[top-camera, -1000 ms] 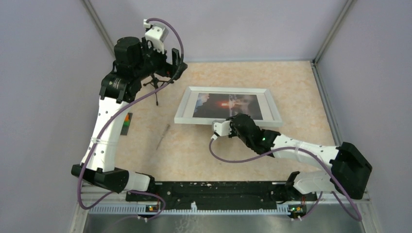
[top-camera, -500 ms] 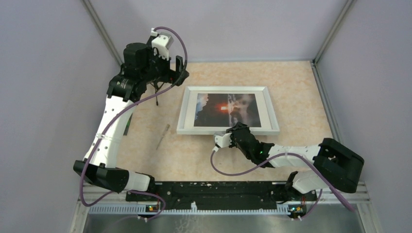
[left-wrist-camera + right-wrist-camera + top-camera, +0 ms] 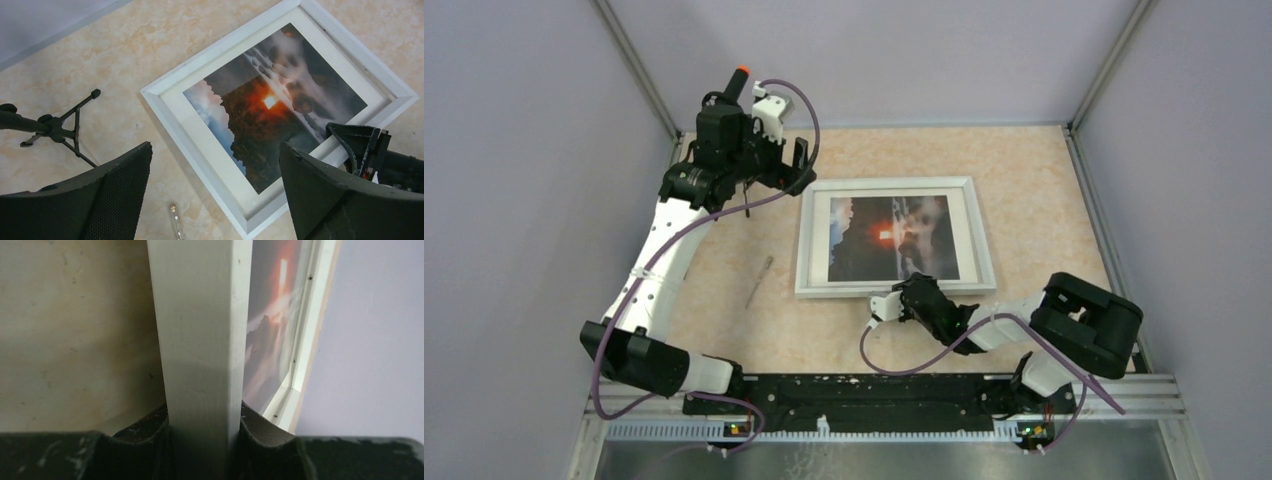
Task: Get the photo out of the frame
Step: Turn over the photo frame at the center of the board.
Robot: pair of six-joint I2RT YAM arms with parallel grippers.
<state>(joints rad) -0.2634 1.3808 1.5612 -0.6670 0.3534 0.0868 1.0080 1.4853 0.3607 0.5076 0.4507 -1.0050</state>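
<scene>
The white frame (image 3: 808,240) lies face up mid-table with the photo (image 3: 892,238) of dark rocks and an orange glow behind its front. My right gripper (image 3: 914,292) is shut on the frame's near border; in the right wrist view that white border (image 3: 200,340) fills the gap between the pads, with the photo (image 3: 272,335) beside it. My left gripper (image 3: 798,165) hovers open above the frame's far left corner, touching nothing. Its wrist view shows the frame (image 3: 200,145), the photo (image 3: 270,105) and the right gripper (image 3: 367,145) between its wide-apart fingers (image 3: 120,190).
A small black tripod (image 3: 60,125) stands left of the frame by the left arm. A thin clear tube (image 3: 759,281) lies on the beige tabletop left of the frame's near corner, also seen as the tube (image 3: 176,222). Grey walls (image 3: 544,150) close in three sides.
The right gripper has drawn back toward its base with the frame's near border, and the frame has turned squarer to the table. The left arm has come down, toward the frame's far left corner.
</scene>
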